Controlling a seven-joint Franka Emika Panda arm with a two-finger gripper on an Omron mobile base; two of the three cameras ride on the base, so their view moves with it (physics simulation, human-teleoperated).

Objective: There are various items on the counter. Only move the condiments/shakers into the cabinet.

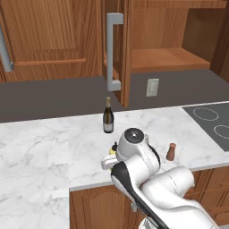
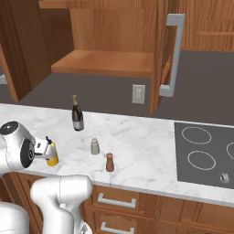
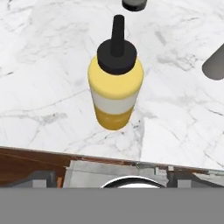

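Observation:
A yellow squeeze bottle (image 3: 114,94) with a black pointed cap stands upright near the front edge of the marble counter (image 2: 146,137). My gripper (image 2: 45,147) hovers just above and in front of it, open, with nothing between its fingers. The yellow squeeze bottle (image 2: 53,158) sits at the hand's right side in the right base view. To its right stand the small grey shaker (image 2: 94,146) and the small brown shaker (image 2: 109,162). The dark wine bottle (image 2: 77,114) stands further back. The wall cabinet (image 2: 105,61) hangs open above, its shelf bare, its door carrying a long grey bar handle (image 2: 172,55).
A black cooktop (image 2: 205,153) is set into the counter at the right. A wall outlet (image 2: 138,93) sits under the cabinet. The open cabinet door (image 1: 117,49) juts out over the counter above the wine bottle (image 1: 108,116). My own arm hides most of the yellow bottle in the left base view.

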